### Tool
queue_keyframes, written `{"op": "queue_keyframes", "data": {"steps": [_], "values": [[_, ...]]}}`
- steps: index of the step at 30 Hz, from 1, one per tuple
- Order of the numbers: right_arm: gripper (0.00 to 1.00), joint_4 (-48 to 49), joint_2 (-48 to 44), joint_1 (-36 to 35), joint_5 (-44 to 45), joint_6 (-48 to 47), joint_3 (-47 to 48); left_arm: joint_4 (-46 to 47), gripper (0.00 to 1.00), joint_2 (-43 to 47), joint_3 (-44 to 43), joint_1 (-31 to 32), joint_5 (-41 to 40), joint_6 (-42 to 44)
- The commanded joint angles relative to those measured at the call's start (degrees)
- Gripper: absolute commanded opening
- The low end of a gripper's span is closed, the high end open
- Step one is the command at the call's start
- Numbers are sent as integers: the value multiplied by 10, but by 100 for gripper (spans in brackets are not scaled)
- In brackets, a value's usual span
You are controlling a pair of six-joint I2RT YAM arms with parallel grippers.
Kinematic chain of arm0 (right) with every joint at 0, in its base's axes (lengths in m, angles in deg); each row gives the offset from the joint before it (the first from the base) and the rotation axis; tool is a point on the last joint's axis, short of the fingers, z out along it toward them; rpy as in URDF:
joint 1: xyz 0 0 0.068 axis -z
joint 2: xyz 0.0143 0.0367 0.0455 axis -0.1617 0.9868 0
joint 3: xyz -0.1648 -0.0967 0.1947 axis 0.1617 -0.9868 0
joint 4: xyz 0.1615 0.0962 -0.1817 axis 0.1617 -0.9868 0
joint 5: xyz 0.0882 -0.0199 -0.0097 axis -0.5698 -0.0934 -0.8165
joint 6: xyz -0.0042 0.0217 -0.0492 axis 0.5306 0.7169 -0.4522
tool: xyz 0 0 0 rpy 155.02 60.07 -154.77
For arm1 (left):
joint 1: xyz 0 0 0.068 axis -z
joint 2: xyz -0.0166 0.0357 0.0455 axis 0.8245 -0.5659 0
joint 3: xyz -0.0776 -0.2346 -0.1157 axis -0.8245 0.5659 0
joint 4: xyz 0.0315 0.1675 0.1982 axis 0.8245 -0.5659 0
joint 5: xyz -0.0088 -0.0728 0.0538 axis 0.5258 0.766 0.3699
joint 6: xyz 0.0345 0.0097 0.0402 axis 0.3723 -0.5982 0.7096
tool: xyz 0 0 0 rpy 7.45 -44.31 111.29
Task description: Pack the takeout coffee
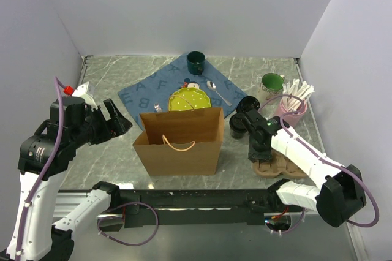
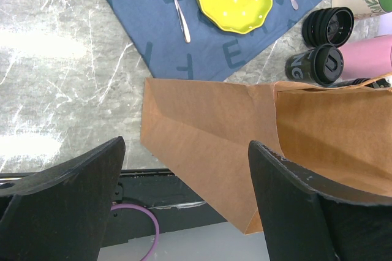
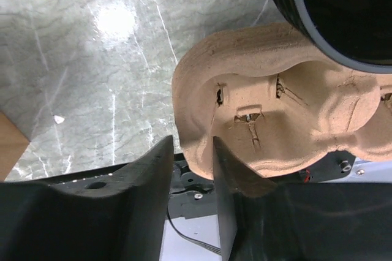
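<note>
- The grey marble table (image 1: 110,83) carries everything.
- A brown paper bag (image 1: 177,144) stands upright and open at the middle of the near edge, one handle hanging over its front.
- A blue lettered placemat (image 1: 144,92) lies behind the bag, turned cornerwise.
- The left gripper (image 1: 117,118) hangs left of the bag with its jaws spread wide and nothing between them. In the left wrist view the bag's side lies beyond them.
- The right gripper (image 1: 257,154) is down at the pulp carrier (image 1: 278,168), right of the bag. In the right wrist view its jaws stand close together, above the carrier's near rim.
- A yellow plate (image 1: 188,98) sits on the placemat, just behind the bag.
- A pink cup (image 1: 293,111) of white sticks (image 1: 300,92) stands at the right, a patterned mug (image 1: 271,83) just behind it.
- A dark green mug (image 1: 196,62) sits on the placemat's far corner.
- Two takeout coffees stand on the table between bag and pink cup: the far coffee cup (image 1: 248,105) and the near coffee cup (image 1: 236,127), both outside the bag.
- A third black cup (image 3: 343,3) overlaps the carrier's far side in the right wrist view. Whether it sits in a well is unclear.
- A spoon (image 1: 218,94) and a fork (image 1: 157,107) flank the plate.
</note>
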State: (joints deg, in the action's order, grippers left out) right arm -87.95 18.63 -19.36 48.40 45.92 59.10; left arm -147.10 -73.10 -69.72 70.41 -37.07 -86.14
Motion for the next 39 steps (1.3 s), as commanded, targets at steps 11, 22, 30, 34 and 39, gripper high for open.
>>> {"op": "queue_keyframes", "data": {"steps": [11, 22, 30, 34, 39], "values": [[32, 0, 6, 16, 8, -1, 12, 8, 88, 3, -16, 2, 1, -5], [18, -8, -3, 24, 3, -7, 30, 11, 88, 3, -18, 2, -1, -7], [18, -53, -8, 25, 27, 28, 69, 13, 87, 6, -15, 2, 1, -9], [30, -125, 7, 63, 80, 139, 93, 14, 87, 3, -22, 3, 4, -7], [38, -149, -34, 163, 84, 273, 105, 7, 87, 1, -21, 2, 10, -1]]}}
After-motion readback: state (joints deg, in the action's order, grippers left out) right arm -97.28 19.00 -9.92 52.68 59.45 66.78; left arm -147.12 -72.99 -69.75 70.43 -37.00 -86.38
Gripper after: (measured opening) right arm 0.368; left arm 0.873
